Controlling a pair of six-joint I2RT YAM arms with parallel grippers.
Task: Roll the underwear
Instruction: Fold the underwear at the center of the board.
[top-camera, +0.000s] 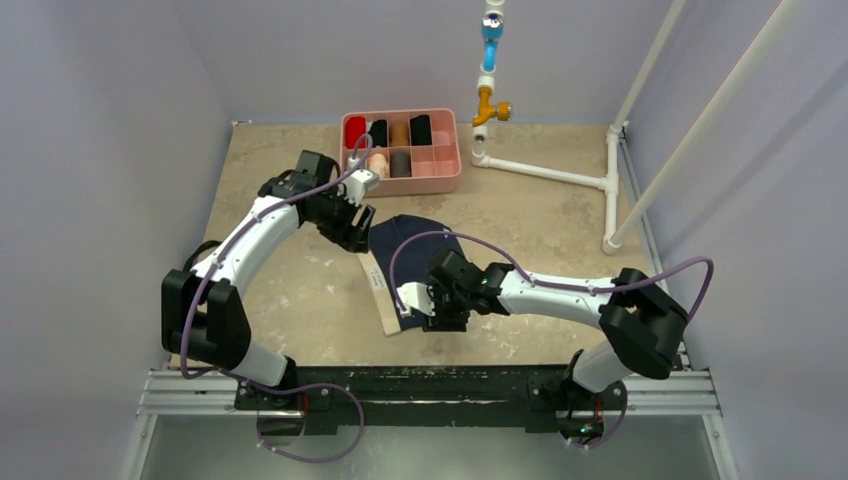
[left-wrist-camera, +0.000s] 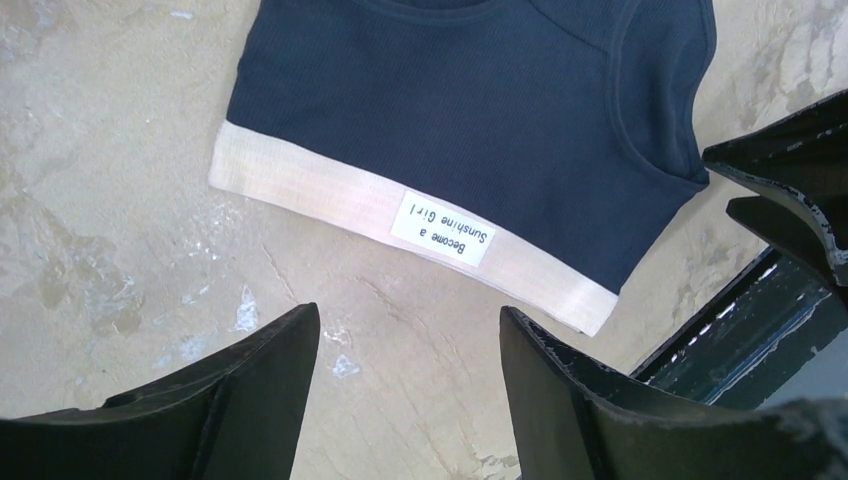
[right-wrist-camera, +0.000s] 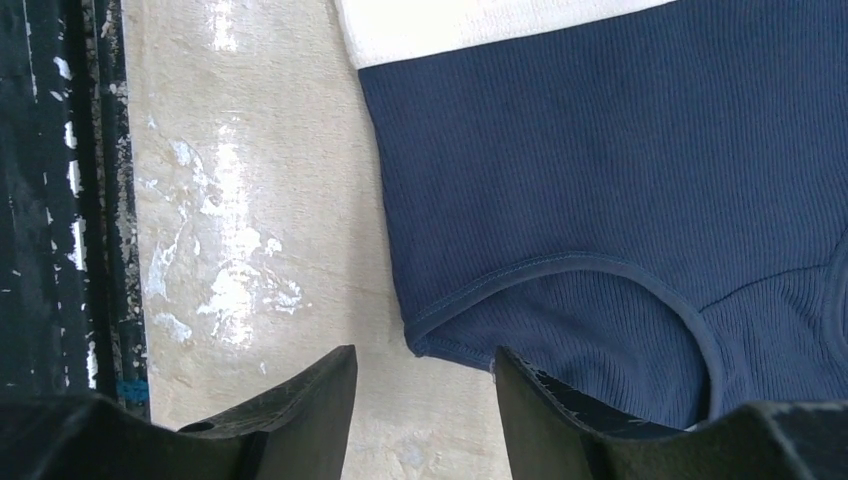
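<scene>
The underwear (top-camera: 412, 240) lies flat on the desk (top-camera: 290, 290), spread between the 2 hands; its navy body faces up and its cream band (left-wrist-camera: 300, 180) runs along the edge nearest the left hand (top-camera: 353, 232).

In the left wrist view, the left hand (left-wrist-camera: 408, 315) stands wide apart and holds nothing; bare desk shows between its 2 fingers; the band, with a white label (left-wrist-camera: 443, 229), sits just ahead of the fingertips, apart from them.

The right hand (top-camera: 425, 305) hangs over the opposite side of the garment; its fingers are also spread and grip nothing. In its wrist view a hemmed corner of the underwear (right-wrist-camera: 620, 180) sits just ahead of the gap of the right hand (right-wrist-camera: 423, 355); 1 fingertip (right-wrist-camera: 520, 370) overlaps the fabric, though I cannot tell whether it touches.

Well beyond the left hand stands a pink tray (top-camera: 443, 165) of fabric rolls.
</scene>
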